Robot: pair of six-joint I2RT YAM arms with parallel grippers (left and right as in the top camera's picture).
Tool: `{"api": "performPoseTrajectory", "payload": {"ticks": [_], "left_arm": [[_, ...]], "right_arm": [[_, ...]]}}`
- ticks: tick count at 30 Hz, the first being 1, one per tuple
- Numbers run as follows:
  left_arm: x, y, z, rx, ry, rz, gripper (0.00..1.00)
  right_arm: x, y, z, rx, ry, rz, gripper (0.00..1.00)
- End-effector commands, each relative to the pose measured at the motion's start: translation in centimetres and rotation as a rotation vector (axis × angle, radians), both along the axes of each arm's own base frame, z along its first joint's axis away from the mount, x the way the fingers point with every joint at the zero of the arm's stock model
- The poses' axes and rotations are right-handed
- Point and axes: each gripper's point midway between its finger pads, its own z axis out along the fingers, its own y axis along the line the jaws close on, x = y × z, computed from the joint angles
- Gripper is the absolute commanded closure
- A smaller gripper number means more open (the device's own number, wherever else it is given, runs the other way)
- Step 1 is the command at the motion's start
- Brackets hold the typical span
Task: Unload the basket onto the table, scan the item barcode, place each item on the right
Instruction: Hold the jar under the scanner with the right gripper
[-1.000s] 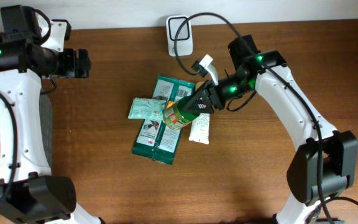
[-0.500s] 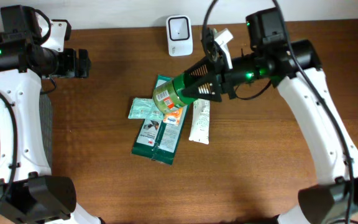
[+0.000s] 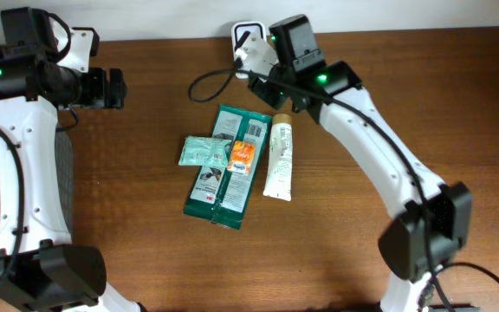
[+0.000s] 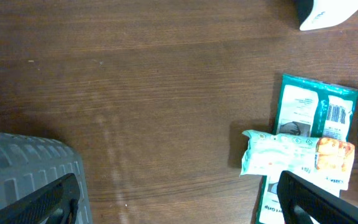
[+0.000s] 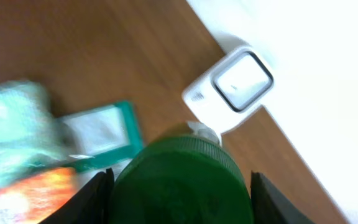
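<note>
A bottle shows in the right wrist view by its green ribbed cap (image 5: 182,180), and my right gripper (image 5: 179,190) is shut on it, one dark finger on each side. It hangs tilted above the table, pointing toward the white barcode scanner (image 5: 232,87) at the back edge. From overhead the right arm (image 3: 353,113) reaches over to the scanner (image 3: 248,35), covers part of it and hides the bottle. My left gripper (image 3: 111,89) stands open at the far left with nothing in it; its fingers (image 4: 316,199) frame bare wood.
A pile lies mid-table: a long green packet (image 3: 228,165), a pale green pouch (image 3: 202,150), an orange sachet (image 3: 243,156) and a white tube (image 3: 278,160). A black cable (image 3: 210,82) loops left of the scanner. A grey ribbed surface (image 4: 23,168) borders the table's left side.
The right arm has swung the bottle back from above the pile to the scanner. The tube and sachet are uncovered. The left arm has not moved.
</note>
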Motion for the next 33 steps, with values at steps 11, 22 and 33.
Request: {"api": "performPoseTrajectory", "payload": {"ticks": [11, 22, 33], "left_arm": [[0.0, 0.0, 0.4, -0.008, -0.008, 0.011, 0.01], [0.0, 0.0, 0.4, -0.008, -0.008, 0.011, 0.01], [0.0, 0.0, 0.4, -0.008, -0.008, 0.011, 0.01]], "right_arm": [[13.3, 1.6, -1.0, -0.661, -0.742, 0.251, 0.56], [12.7, 3.0, -2.5, -0.655, -0.726, 0.330, 0.55], [7.5, 5.1, 6.3, -0.283, -0.659, 0.262, 0.56]]}}
